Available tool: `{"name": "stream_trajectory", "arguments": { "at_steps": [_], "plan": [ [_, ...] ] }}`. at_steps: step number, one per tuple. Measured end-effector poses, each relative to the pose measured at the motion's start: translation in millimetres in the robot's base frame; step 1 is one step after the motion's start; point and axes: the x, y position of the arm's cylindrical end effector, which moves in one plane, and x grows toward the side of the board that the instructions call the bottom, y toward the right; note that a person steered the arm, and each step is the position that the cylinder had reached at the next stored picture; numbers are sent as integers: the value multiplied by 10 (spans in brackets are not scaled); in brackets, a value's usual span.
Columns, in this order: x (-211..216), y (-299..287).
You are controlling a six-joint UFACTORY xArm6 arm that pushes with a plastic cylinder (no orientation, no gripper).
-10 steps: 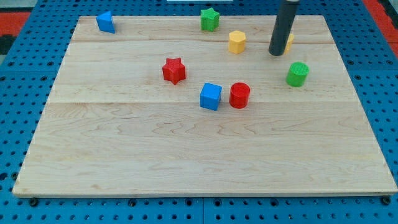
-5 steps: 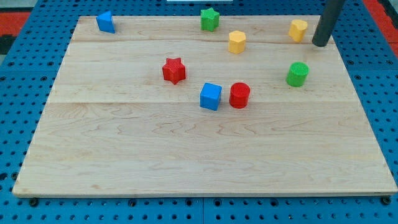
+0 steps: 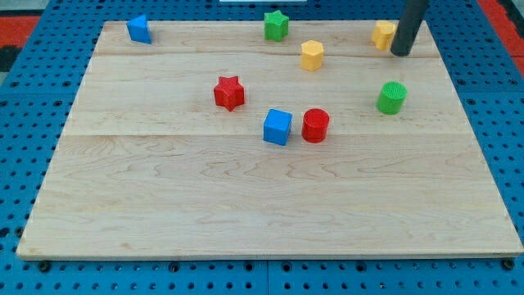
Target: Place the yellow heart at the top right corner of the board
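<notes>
The yellow heart lies near the board's top right corner, partly hidden behind my rod. My tip rests on the board just right of and slightly below the heart, touching or almost touching it. A second yellow block, a hexagon, sits to the heart's left.
A green star is at the top middle and a blue block at the top left. A green cylinder lies below my tip. A red star, blue cube and red cylinder sit mid-board.
My tip swung from the heart's lower left around to its right, then came back left against it. The heart shifted up and right, then a little left.
</notes>
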Motion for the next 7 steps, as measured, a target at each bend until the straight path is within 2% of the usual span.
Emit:
{"name": "stream_trajectory", "arguments": {
  "at_steps": [1, 3, 5, 7],
  "plan": [
    [-240, -127],
    [-212, -6],
    [-402, 172],
    [-414, 240]
  ]
}}
